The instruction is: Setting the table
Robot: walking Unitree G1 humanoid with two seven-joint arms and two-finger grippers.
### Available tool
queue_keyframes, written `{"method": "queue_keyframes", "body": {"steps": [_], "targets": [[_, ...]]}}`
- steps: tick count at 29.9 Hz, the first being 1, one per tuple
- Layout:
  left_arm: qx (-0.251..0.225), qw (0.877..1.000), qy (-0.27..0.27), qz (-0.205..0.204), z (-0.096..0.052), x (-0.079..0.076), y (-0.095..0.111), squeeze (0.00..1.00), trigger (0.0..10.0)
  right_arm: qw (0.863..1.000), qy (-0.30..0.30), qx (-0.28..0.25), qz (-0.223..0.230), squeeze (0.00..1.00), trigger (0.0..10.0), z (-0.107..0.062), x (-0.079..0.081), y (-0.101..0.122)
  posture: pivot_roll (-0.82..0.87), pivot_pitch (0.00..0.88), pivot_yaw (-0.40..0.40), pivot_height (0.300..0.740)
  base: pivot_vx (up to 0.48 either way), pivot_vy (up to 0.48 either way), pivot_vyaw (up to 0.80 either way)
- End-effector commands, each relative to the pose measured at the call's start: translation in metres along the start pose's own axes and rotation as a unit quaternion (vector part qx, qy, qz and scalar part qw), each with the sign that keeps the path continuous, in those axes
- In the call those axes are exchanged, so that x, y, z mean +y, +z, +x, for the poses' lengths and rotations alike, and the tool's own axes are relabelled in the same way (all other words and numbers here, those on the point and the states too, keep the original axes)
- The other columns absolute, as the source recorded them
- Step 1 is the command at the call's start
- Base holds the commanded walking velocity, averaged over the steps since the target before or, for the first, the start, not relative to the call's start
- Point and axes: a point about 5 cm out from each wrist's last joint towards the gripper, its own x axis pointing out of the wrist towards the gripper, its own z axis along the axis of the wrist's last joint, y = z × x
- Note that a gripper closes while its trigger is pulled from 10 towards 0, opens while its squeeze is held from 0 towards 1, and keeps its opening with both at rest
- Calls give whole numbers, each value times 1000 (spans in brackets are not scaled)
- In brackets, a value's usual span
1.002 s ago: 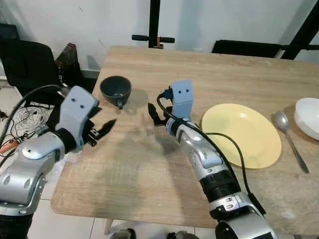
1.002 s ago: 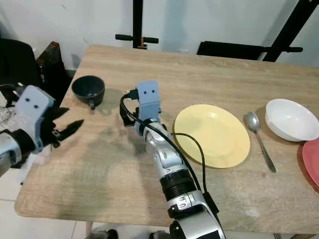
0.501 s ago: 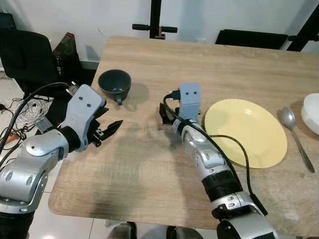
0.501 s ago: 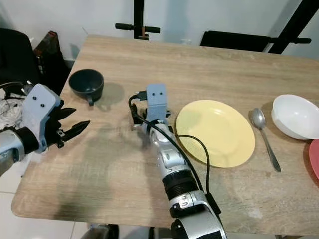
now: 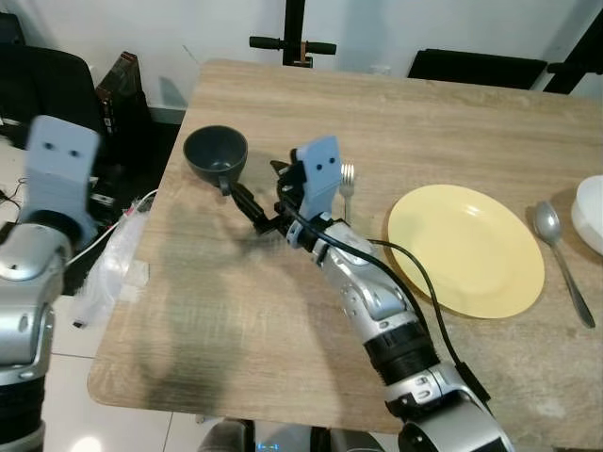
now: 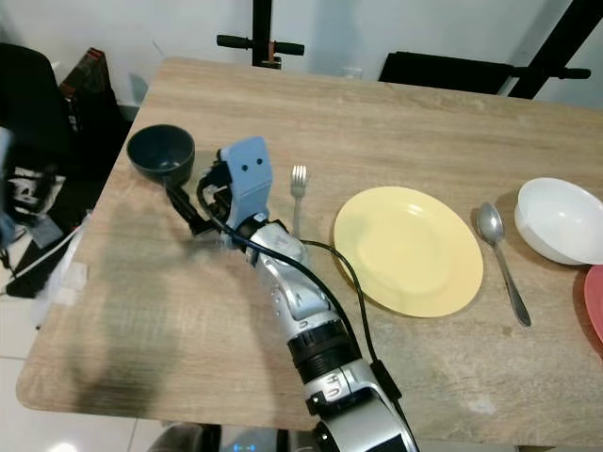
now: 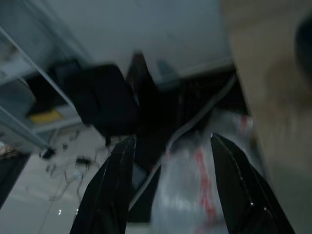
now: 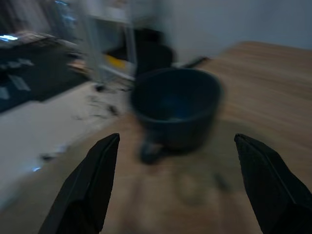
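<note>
A light wood-grain desk (image 6: pixel 396 113) carries the tableware. Near its left edge stands a dark grey ceramic cup (image 6: pixel 161 154), its short handle turned toward the near side. A silver metal fork (image 6: pixel 298 193) lies farther right, just left of a round pale yellow plate (image 6: pixel 408 249). A silver metal spoon (image 6: pixel 500 255) lies right of the plate, bowl end away, beside a white bowl (image 6: pixel 560 220). A red plate's rim (image 6: pixel 594 315) shows at the right edge.

Probably a home dining area: a wooden table (image 5: pixel 452 132) with a plate (image 5: pixel 466 250), a fork (image 5: pixel 346 179), 1 spoon (image 5: pixel 556 254) and a cup (image 5: pixel 215 155).
</note>
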Motion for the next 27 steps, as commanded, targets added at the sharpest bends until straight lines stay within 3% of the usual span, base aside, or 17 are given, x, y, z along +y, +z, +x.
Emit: {"method": "queue_keyframes", "body": {"steps": [1,2,3,4,7,11,13,23,27], "targets": [[2,999,-42,-8,-9,1,0,16,10000,1000,11,-5,10,0,10000,7,14,-2,230,132,-19,740,0,0,0],[2,999,-42,-8,-9,1,0,16,10000,1000,11,-5,10,0,10000,7,14,-2,230,132,-19,740,0,0,0],[-8,995,-97,-9,-17,-1,2,4,10000,1000,16,-13,11,0,10000,7,15,-1,243,132,-23,740,0,0,0],[-17,983,-184,-16,-32,-6,6,8,10000,999,27,-29,24,0,10000,9,17,0,259,134,-23,740,0,0,0],[-18,971,-239,-14,-44,-4,9,4,10000,998,29,-42,28,0,10000,12,20,0,274,136,-22,740,0,0,0],[-16,970,-244,-13,-48,5,12,0,10000,999,26,-40,21,0,10000,16,25,-3,284,139,-21,740,0,0,0],[-16,975,-223,-3,-46,11,13,0,10000,997,50,-49,31,0,10000,20,35,-2,296,141,-23,740,0,0,0],[-15,973,-231,-7,-45,7,14,4,10000,996,76,-37,20,0,10000,20,53,-9,281,144,-17,740,0,0,0],[-20,974,-226,-12,-42,4,16,8,10000,999,33,-14,0,0,10000,27,57,-16,301,139,-19,740,0,0,0]]}}
